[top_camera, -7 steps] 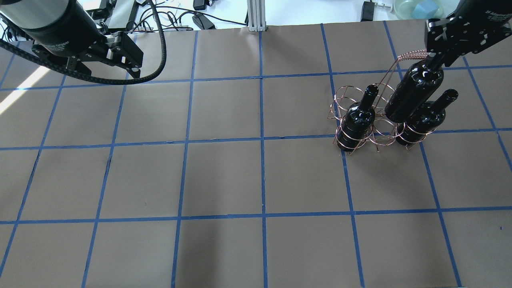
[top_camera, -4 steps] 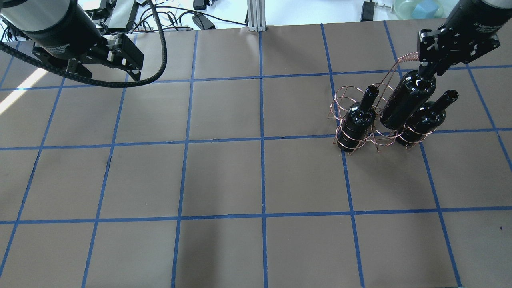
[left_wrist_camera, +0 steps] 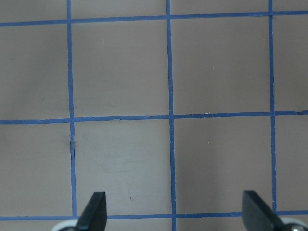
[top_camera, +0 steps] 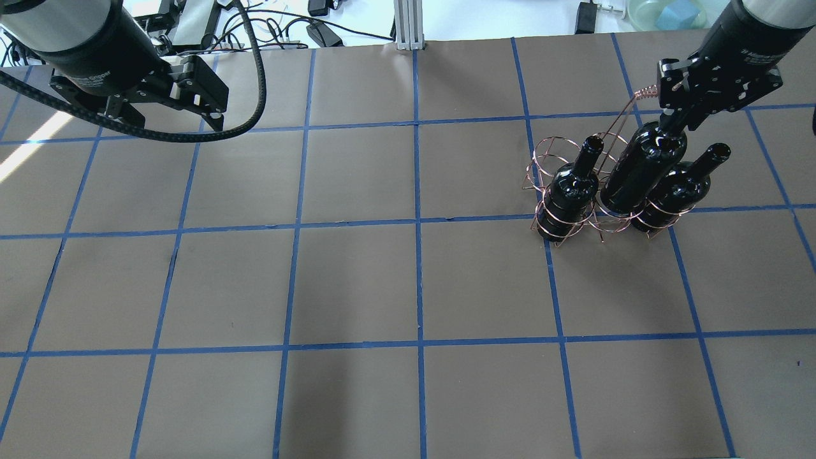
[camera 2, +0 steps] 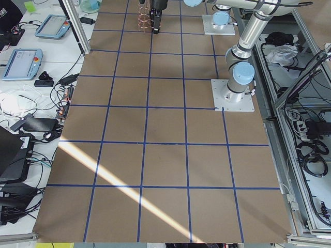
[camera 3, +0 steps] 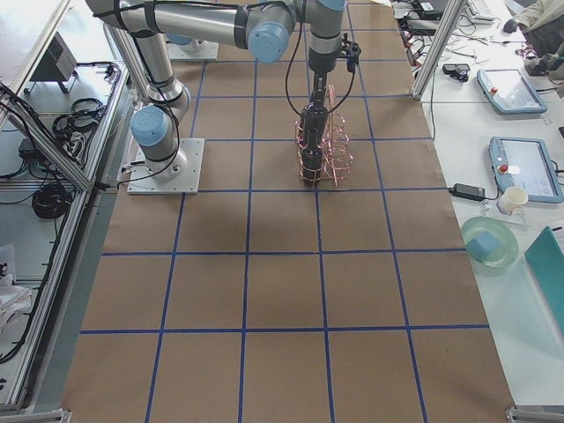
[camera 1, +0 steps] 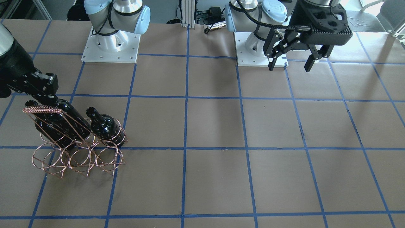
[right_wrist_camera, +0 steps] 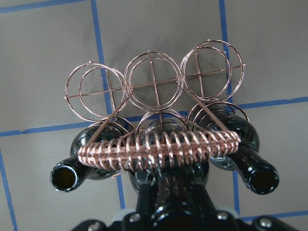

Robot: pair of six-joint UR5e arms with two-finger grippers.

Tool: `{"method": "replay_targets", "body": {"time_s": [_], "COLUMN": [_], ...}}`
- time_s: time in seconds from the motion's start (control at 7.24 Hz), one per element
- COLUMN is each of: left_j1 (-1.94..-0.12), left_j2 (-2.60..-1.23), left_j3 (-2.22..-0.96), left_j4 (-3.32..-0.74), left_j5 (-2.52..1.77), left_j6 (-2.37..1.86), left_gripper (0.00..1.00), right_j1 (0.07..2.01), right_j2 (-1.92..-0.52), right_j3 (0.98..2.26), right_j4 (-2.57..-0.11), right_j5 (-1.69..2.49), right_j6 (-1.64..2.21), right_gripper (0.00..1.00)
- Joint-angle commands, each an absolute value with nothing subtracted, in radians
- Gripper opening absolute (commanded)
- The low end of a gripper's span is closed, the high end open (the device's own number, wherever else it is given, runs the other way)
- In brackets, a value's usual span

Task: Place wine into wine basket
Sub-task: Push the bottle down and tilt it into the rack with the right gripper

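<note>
Wine [top_camera: 644, 169] lower into wine basket [right_wrist_camera: 159, 147], right end effector [top_camera: 677, 118] grasping; left end effector [camera 1: 289, 66] released.

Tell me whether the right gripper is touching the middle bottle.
Touching. The overhead view shows the right gripper clamped on the neck of the middle bottle, with no gap between them.

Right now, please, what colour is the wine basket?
The wine basket is copper; clearest in right wrist view.
</note>
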State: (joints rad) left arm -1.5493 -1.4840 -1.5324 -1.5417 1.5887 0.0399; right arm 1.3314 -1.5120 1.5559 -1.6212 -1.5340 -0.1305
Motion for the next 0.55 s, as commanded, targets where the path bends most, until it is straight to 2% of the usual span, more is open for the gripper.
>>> {"method": "replay_targets", "body": {"time_s": [0.0, 0.41], "left_j1": [-1.549, -1.549], "left_j2": [-1.483, -1.485], "left_j3": [-1.532, -1.535], "left_j4": [-1.542, -1.540], "left_j5": [1.588, 1.588], "left_j6": [0.040, 0.040], "left_gripper": [1.00, 1.00], "right_j1": [1.331, 1.351], "right_j2": [-1.487, -1.482], "right_j3": [1.562, 1.605], "right_j4": [-1.621, -1.660], "right_j5": [-1.534, -1.535], "right_j6": [-0.129, -0.077], "right_gripper": [0.12, 0.12]}}
